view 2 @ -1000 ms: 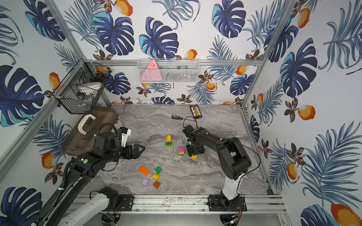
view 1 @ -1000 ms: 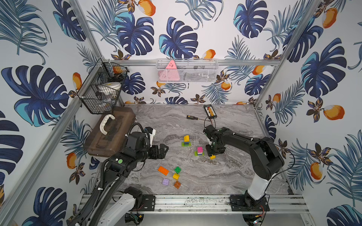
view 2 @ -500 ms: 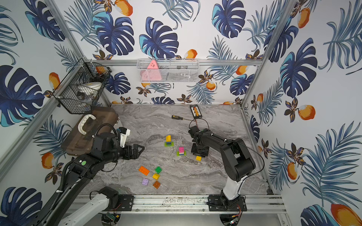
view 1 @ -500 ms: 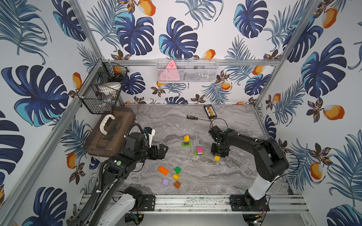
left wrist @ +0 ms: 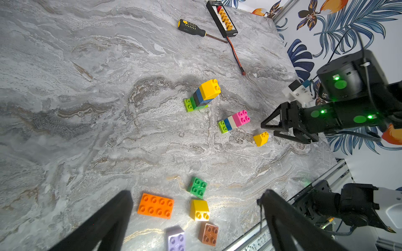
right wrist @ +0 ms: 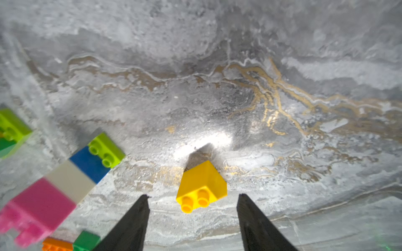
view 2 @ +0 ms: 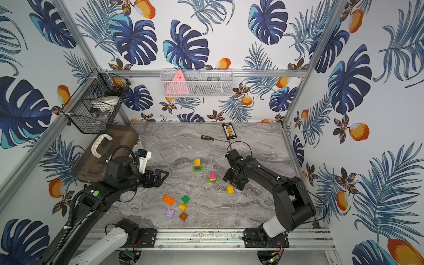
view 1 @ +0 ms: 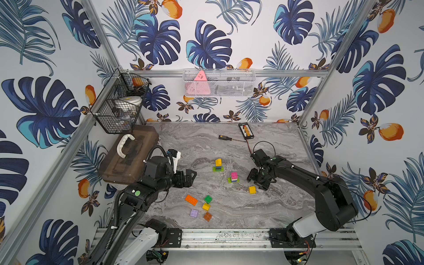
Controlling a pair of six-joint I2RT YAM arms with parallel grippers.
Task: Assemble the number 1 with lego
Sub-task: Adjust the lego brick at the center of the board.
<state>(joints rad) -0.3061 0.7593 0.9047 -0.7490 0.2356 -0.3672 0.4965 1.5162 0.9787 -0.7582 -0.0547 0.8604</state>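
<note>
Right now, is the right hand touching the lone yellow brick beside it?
Apart. In the right wrist view the right hand is open, and bare table shows between the lone yellow brick and each finger.

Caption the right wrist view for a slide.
Open right gripper facing a small yellow studded plastic brick on the grey marble tabletop, a pink-white-blue-green brick stack beside it.

Right gripper [view 1: 256,183], jaws apart, sits just beside a loose yellow brick [view 1: 252,190]
</note>
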